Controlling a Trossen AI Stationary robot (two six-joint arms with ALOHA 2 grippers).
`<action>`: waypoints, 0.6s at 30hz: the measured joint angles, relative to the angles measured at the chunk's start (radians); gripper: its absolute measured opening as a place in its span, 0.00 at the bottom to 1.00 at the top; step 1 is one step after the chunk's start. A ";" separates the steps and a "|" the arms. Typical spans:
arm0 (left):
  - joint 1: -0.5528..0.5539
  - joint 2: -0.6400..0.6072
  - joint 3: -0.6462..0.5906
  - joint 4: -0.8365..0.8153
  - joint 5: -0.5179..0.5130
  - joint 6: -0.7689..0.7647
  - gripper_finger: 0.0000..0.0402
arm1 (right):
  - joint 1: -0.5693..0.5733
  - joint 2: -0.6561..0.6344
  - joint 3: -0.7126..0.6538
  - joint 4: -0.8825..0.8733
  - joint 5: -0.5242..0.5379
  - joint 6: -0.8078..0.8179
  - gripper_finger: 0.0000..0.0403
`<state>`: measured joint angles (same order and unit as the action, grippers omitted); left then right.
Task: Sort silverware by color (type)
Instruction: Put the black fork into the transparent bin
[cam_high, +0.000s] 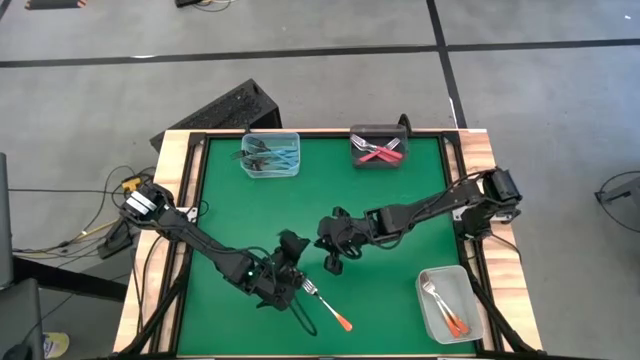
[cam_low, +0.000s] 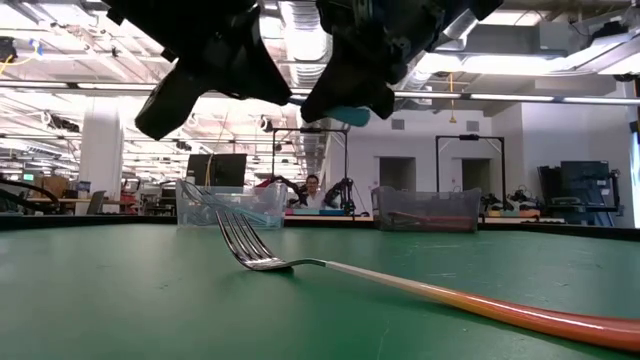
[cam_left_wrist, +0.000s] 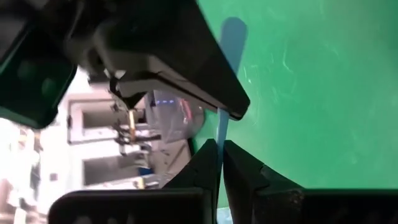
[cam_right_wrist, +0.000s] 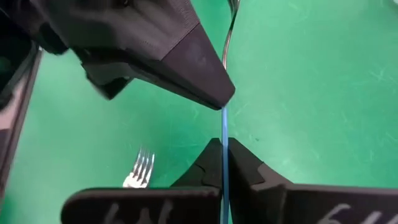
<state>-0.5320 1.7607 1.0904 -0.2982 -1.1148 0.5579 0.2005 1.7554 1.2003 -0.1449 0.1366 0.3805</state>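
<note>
Presently one orange fork on the mat; two in the tub.

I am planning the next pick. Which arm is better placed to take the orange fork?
Probably left: the left gripper hangs beside the tines of the orange fork; the right gripper is farther. Both are shut on the blue fork, though.

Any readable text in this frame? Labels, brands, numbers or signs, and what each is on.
None can be read.
Clear tub, dark tub, grey tub: no labels visible.
Both arms and the blue-handled fork they pinch: no markings visible.
Screens in the room behind, low view: too small and blurred.
</note>
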 joint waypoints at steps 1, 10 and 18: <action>0.000 0.000 0.000 0.000 0.001 -0.038 0.02 | 0.000 0.000 0.000 -0.004 0.007 -0.012 0.04; 0.015 -0.030 0.002 -0.126 0.171 -0.391 0.28 | 0.074 0.001 -0.001 -0.168 0.383 -0.143 0.04; 0.068 -0.091 0.002 -0.054 0.320 -0.407 0.46 | 0.121 0.001 0.000 -0.164 0.416 -0.219 0.04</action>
<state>-0.4637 1.6698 1.0920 -0.3522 -0.7943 0.1514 0.3210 1.7565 1.1999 -0.3091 0.5522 0.1617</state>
